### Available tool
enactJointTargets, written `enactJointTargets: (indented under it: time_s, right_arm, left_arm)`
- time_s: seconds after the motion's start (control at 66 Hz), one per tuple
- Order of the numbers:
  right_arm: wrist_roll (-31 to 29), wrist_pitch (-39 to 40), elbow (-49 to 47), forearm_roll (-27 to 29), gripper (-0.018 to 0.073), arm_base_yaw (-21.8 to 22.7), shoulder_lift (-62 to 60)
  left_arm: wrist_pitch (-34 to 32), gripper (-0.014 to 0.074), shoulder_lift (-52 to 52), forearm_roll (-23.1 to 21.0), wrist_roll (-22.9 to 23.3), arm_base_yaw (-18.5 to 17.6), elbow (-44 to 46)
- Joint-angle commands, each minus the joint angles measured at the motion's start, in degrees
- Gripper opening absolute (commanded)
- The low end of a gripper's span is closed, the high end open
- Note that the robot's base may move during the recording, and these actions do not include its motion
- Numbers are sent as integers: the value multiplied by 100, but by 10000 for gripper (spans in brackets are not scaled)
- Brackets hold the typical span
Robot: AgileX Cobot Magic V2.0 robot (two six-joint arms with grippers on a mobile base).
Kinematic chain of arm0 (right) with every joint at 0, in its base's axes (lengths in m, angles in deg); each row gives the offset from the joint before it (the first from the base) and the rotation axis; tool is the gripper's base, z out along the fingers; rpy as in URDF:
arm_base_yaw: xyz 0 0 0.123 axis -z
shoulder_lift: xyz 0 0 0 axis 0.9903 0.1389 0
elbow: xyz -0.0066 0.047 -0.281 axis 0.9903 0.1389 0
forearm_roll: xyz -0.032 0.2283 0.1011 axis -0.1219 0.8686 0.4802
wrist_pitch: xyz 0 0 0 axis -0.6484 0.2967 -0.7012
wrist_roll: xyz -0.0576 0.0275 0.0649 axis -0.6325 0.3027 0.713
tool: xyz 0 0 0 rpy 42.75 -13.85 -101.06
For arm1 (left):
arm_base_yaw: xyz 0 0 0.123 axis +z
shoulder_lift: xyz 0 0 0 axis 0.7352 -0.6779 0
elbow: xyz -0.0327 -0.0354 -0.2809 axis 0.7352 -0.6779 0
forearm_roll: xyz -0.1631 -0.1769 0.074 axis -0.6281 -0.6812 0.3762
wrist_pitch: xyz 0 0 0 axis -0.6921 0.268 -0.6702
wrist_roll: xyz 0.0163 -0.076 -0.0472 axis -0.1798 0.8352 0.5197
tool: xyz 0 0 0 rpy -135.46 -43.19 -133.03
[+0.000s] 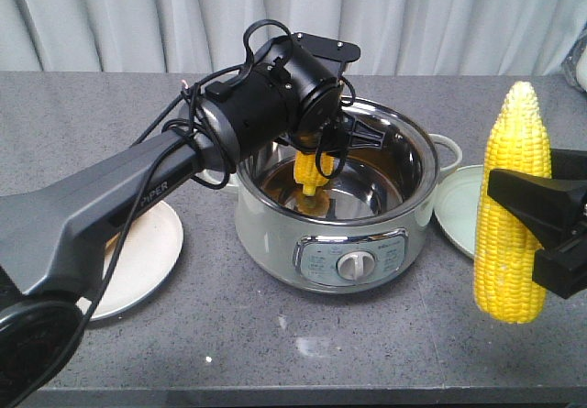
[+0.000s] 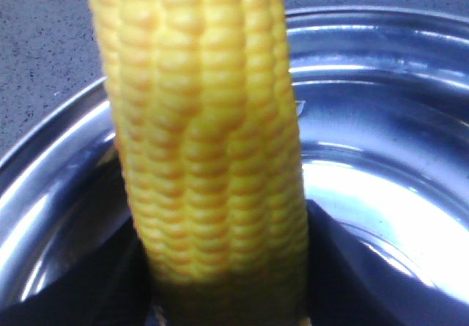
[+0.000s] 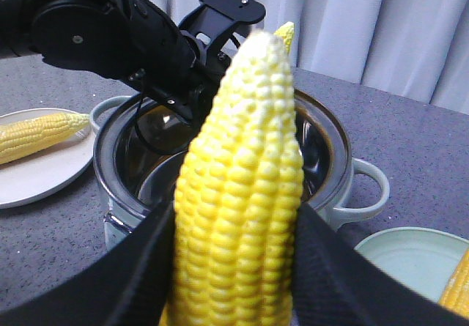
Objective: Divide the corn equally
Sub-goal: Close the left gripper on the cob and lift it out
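"Four cobs, by my count. Where did each one sit?"

"The first cob [image 3: 40, 134] lay on the white plate [image 1: 147, 252], out past my left fingers [image 1: 307, 140]. The second cob [image 3: 456, 286] showed only at the edge of the green plate [image 1: 454, 211], below my right fingers [image 3: 143, 275]. My left fingers were closed on the third cob [image 1: 312, 171], upright inside the pot [image 1: 275, 234]. My right fingers were clamped on the fourth cob [image 1: 512, 211], upright and clear of the bench [image 1: 92, 124]."

"What did the step want?"

"A straight lift, I judged. The left grip needed to hold firm until the third cob's lower end cleared the rim, and only then swing it plateward. I would lay the fourth flat beside the second, not drop it on end."
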Motion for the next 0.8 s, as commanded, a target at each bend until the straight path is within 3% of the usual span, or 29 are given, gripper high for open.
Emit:
enactJointTargets:
  time_s: [0.0, 0.227, 0.409, 0.606, 0.788]
  right_arm:
    - [-12, 272, -144, 191, 194, 14, -23]
    - [-12, 272, -144, 191, 194, 14, -23]
    - [-12, 272, -144, 191, 194, 14, -23]
    - [-12, 272, -144, 191, 194, 14, -23]
    - [-12, 272, -144, 191, 194, 14, -23]
  left_arm:
    - [-101, 224, 654, 128, -125, -28, 186]
    - [995, 224, 1219, 128, -1042, -28, 186]
    - [1440, 225, 1583, 71, -1631, -28, 153]
    - [1129, 227, 2230, -324, -1902, 138, -518]
    - [258, 227, 3156, -787, -2156, 356, -1790]
